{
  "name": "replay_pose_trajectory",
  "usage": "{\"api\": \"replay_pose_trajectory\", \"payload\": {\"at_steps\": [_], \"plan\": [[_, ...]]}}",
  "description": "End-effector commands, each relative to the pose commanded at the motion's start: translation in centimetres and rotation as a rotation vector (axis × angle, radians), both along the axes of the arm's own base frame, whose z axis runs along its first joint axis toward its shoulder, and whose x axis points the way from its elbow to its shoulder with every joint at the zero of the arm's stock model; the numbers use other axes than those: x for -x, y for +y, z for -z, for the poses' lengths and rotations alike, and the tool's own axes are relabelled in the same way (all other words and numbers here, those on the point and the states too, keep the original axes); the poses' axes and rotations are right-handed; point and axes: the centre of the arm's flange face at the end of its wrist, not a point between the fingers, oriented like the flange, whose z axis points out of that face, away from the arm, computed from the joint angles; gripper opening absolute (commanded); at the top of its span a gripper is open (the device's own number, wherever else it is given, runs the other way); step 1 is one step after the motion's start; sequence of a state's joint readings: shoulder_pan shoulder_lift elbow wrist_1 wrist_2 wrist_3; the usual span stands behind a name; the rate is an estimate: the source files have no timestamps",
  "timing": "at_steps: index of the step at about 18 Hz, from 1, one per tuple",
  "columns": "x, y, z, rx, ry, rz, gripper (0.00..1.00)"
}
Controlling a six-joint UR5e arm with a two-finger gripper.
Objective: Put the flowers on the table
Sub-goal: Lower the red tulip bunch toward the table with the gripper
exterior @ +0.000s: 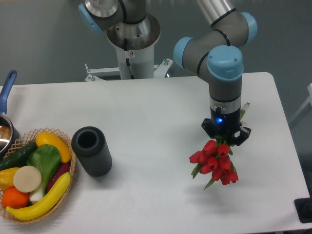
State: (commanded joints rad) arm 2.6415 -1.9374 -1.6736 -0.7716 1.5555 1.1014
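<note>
The flowers (215, 163) are a bunch of red tulip buds with green leaves, at the right of the white table (156, 117). The buds hang out below my gripper (225, 137), towards the table's front edge. A bit of stem (244, 109) sticks out behind the gripper. My gripper points down over the stems and looks shut on them; the fingers are mostly hidden by the wrist and the buds. I cannot tell whether the buds touch the tabletop.
A dark grey ribbed cylinder vase (91, 150) stands left of centre. A wicker basket (69, 156) of toy fruit and vegetables sits at the front left corner. A pot with a blue handle (7, 92) is at the left edge.
</note>
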Motion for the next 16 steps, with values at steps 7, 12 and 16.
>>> {"api": "replay_pose_trajectory", "payload": {"at_steps": [7,12,16], "plan": [[-0.3,0.8,2.3,0.016,-0.024,0.010,0.08],[-0.2,1.6,4.6,0.041,-0.047,0.020,0.15],[0.1,2.1,5.4,0.043,-0.057,0.029,0.50]]}}
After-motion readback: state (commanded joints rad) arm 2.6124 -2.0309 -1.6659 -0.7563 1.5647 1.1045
